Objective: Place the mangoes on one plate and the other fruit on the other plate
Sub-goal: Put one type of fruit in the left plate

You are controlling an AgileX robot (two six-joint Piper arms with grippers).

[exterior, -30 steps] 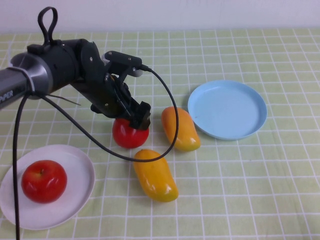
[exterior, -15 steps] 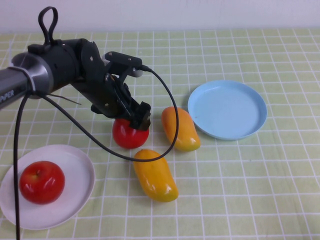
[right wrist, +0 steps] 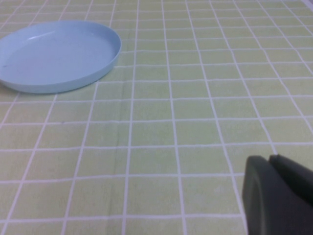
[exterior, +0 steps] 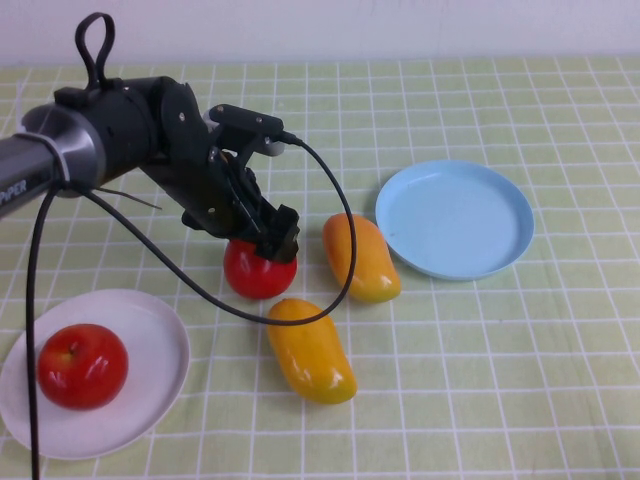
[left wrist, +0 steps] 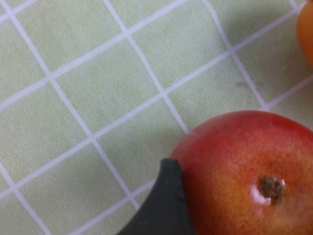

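Green-checked cloth covers the counter, where our left pincer point(exterior: 268, 238) sits down over the loose apple point(exterior: 258, 268) at centre; we cannot tell whether it has clenched. We should seat both fingers around the apple's widest part before lifting toward the white plate point(exterior: 160, 335) at near left, clear of the mangoes point(exterior: 360, 257) just right. Our right pincer point(right wrist: 276, 196), shut and empty, waits near the blue plate point(right wrist: 58, 54).

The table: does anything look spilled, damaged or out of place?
Nothing stands out. One apple lies on the white plate; the left tool is at the other apple. Both mangoes lie intact. The right tool is raised above the cloth.
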